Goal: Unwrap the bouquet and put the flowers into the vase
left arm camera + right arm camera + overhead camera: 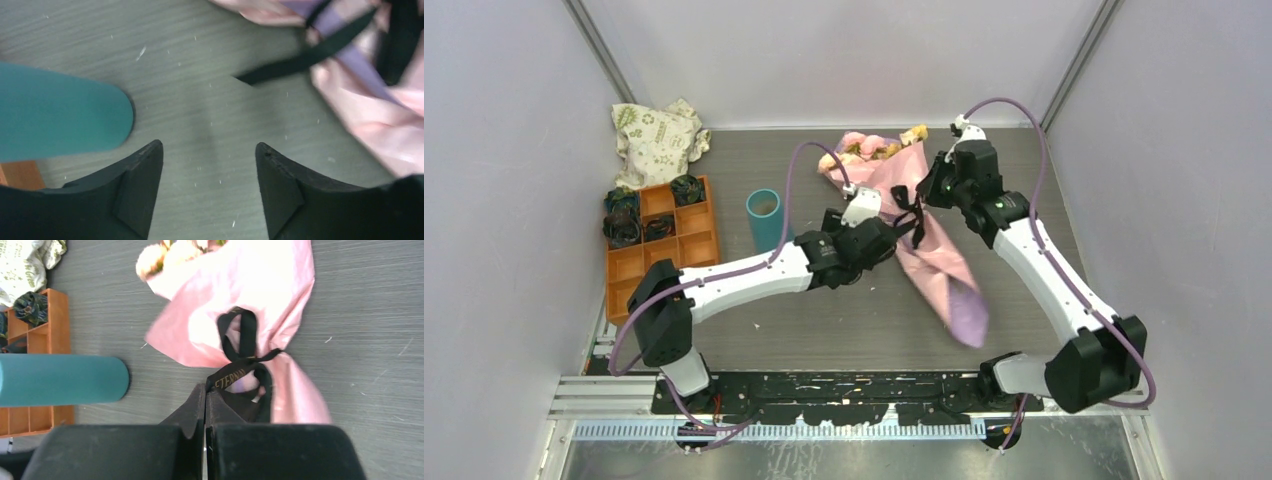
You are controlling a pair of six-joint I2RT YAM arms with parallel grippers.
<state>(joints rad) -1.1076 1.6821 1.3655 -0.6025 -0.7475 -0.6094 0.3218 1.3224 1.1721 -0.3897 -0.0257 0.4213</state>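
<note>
Wrapped bouquet (927, 258) lying on the grey, wood-grained table (864, 330), its black ribbon (246, 335) caught in the right jaws.

The bouquet's long axis runs diagonally. Its cream and yellow blooms point to the far left, and the tapering paper tail, pink shading to lilac, points to the near right. The smooth paper is cinched to a narrow waist where the flat woven ribbon forms a bow. The right jaws are pressed together on a ribbon tail with gold lettering. The left jaws stand spread over bare table between the bouquet and the upright, plain teal cylindrical vase (764, 222).
</note>
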